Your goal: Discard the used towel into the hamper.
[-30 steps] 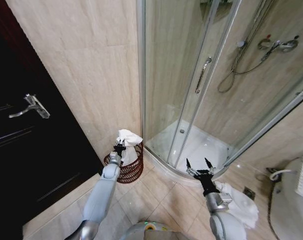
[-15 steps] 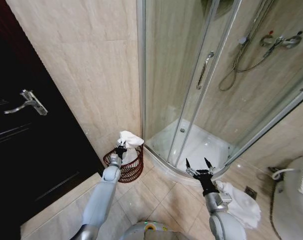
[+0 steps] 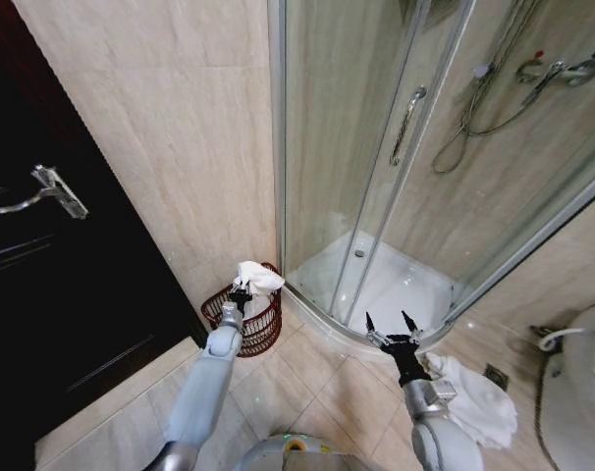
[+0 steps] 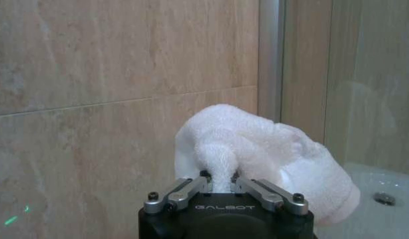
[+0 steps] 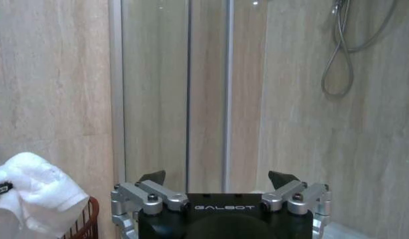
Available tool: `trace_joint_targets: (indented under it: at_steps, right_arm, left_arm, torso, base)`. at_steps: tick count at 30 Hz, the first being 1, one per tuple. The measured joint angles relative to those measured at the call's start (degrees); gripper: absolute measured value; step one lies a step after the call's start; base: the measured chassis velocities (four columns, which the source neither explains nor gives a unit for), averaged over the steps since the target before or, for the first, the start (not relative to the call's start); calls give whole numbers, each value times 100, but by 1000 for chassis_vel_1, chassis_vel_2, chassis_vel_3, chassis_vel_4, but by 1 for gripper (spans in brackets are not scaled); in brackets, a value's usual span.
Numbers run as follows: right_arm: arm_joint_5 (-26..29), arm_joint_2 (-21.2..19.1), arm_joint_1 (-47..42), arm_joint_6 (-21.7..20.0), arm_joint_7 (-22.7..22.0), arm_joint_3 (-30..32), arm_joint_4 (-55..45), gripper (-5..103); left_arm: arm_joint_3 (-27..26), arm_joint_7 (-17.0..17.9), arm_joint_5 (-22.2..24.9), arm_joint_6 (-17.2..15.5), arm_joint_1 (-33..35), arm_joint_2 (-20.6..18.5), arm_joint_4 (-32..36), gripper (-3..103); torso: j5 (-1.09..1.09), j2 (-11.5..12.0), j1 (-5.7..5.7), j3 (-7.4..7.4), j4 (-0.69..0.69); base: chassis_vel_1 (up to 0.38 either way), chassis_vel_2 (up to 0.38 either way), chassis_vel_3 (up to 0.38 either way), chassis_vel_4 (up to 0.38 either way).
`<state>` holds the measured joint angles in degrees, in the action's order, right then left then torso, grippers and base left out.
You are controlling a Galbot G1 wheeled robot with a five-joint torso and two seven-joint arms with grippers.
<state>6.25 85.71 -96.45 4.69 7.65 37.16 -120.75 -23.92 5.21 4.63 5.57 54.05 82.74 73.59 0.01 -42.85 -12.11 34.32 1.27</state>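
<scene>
Standing beside the glass shower enclosure [image 3: 376,167], the red-brown wicker hamper [image 3: 258,329] sits on the floor against the tiled wall. Left claw [image 3: 241,293] hangs right over the hamper's rim, pinched tight on a bunched white towel [image 4: 257,154]. Right claw [image 3: 393,327] waits near the shower's curved base, its fingers [image 5: 154,177] spread wide.

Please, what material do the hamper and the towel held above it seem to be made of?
The hamper looks like wicker with a dark red-brown coating, perhaps painted rattan: its wall is openwork, with upright strands and gaps between them. The towel, pinched in the left gripper, looks like white terry cloth, probably cotton: its surface is fluffy and matte and it folds softly.
</scene>
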Motion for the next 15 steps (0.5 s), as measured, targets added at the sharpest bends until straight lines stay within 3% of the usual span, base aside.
trace_joint_targets:
  at_steps: [3, 5, 11, 15]
  right_arm:
    - [33, -8, -22, 22, 0, 25, 0, 100]
    - [56, -14, -37, 29, 0, 36, 0, 100]
    - [126, -48, -104, 84, 2, 73, 7, 100]
    - [142, -46, -97, 85, 5, 75, -5, 100]
  left_arm:
    - [6, 120, -125, -24, -45, 35, -31, 3]
    - [7, 211, -169, -65, -67, 50, -39, 8]
    - [6, 589, -226, -267, -80, 45, 1, 34]
    - [6, 658, -269, -460, -34, -9, 111, 51]
  torso:
    - [0, 43, 20, -20, 0]
    - [0, 54, 25, -25, 0]
    - [0, 58, 30, -26, 0]
    - [0, 47, 26, -20, 0]
  base:
    - [0, 0, 0, 0]
    - [0, 0, 0, 0]
    - [0, 0, 0, 0]
    - [0, 0, 0, 0]
